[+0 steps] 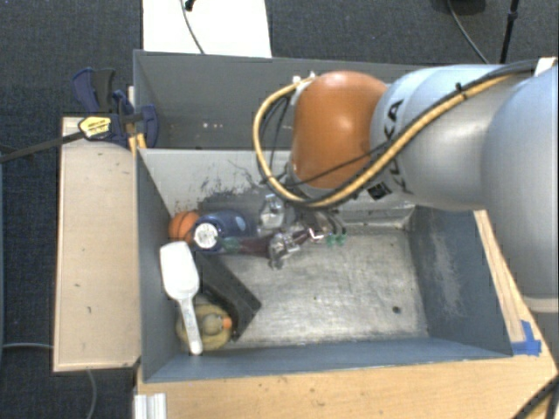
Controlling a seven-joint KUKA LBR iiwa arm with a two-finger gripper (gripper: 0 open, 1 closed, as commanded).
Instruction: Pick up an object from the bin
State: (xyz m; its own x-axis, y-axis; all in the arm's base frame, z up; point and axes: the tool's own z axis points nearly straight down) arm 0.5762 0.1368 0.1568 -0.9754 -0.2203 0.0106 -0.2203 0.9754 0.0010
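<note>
Against the bin's [367, 299] left wall lie a white scoop [177, 276], a yellowish toy [208, 324] in the near-left corner, and a black wedge [229, 293]. Near the back-left corner sit an orange ball [182, 225] and a blue container [224, 228]. My pincer [286, 245] hangs just right of that container; I cannot tell whether it is open or closed.

Grey metal bin [349, 291] and the loose things on its floor.
White scoop [181, 279] as landmark: orange ball [181, 225] and blue bottle [229, 225] just beyond its blade, black block [229, 293] touching its side, tan toy [208, 323] beneath its handle.
</note>
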